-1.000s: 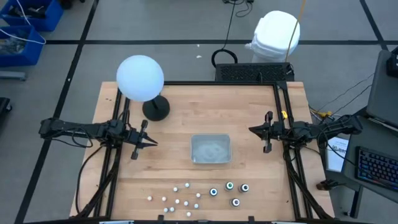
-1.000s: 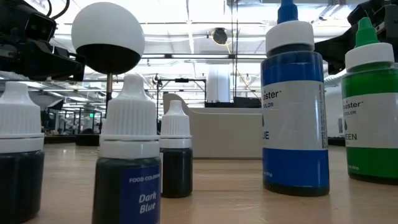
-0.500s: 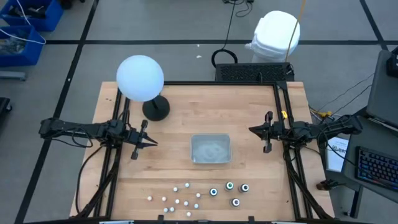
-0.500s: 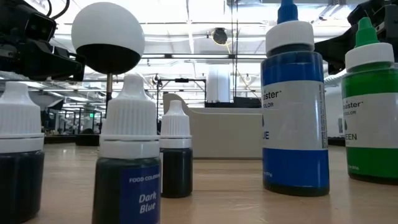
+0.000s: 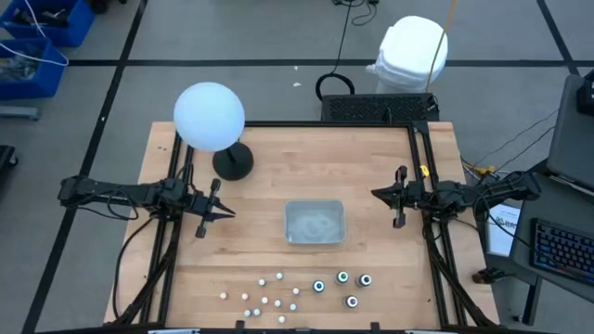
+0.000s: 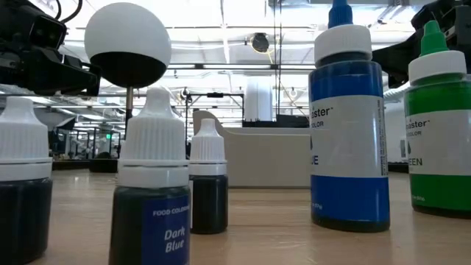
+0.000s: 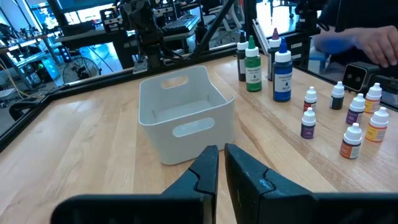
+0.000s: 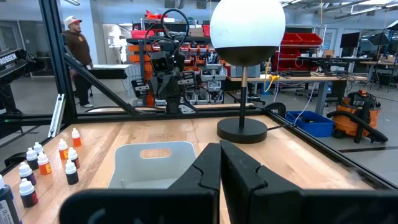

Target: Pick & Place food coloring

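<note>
The food coloring bottles stand upright on the wood near the table's front edge: several small whitish-capped ones [image 5: 264, 292] and several bigger dark ones [image 5: 342, 286] to their right. The low view shows a blue bottle [image 6: 347, 125], a green one [image 6: 441, 125] and a dark blue one [image 6: 154, 191] close up. A whitish rectangular tray [image 5: 314, 223] sits mid-table. My left gripper [image 5: 223, 213] hovers left of the tray, my right gripper [image 5: 379, 194] right of it. Both point level at the tray, fingers together and holding nothing, as seen from my left gripper [image 7: 221, 155] and my right gripper [image 8: 220, 152].
A lamp with a white globe [image 5: 209, 116] on a black round base [image 5: 232, 162] stands at the far left of the table. Black frame rails [image 5: 167, 250] run along both sides. A person's hand [image 7: 373, 40] shows beyond the front edge, and a person [image 8: 76, 50] stands in the room.
</note>
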